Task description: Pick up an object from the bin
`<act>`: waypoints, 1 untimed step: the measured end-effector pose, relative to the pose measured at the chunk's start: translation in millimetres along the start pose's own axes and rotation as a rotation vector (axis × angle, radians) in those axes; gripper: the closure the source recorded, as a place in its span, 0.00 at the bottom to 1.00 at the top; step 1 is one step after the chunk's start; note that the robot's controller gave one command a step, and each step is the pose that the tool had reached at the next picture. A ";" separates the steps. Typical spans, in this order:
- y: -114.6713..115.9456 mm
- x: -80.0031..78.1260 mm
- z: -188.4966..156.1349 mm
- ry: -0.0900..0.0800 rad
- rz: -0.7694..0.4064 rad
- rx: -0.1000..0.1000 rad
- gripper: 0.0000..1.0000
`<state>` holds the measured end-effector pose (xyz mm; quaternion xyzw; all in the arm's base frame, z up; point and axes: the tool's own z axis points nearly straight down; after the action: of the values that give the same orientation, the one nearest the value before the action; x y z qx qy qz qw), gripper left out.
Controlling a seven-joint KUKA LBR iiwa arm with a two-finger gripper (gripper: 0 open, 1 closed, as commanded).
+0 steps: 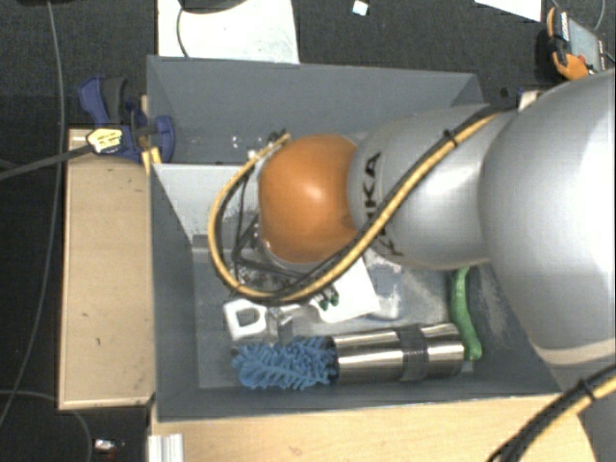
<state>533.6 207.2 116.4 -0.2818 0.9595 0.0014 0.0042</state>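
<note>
My gripper point(278, 321) reaches down below the orange cover at the bin's front left. Its tip comes down just above a blue shaggy mop-like cloth point(282, 364) lying along the front wall. A small white block with a dark hole point(243, 318) lies right beside the tip, to its left. A shiny steel cylinder with a dark band point(397, 352) lies on its side to the right of the blue cloth, end against it. A white crumpled plastic bag point(360, 294) lies behind the cylinder, partly under the arm.
A green curved strip point(464, 313) runs along the right side of the bin, beside the cylinder's far end. The arm and its orange cover hide the middle and back right of the bin floor. Bare floor shows along the left wall.
</note>
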 end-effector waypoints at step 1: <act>-32.6 38.5 42.0 -0.011 -0.065 0.000 0.00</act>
<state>519.2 159.2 74.1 -0.3128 0.9498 0.0027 0.0093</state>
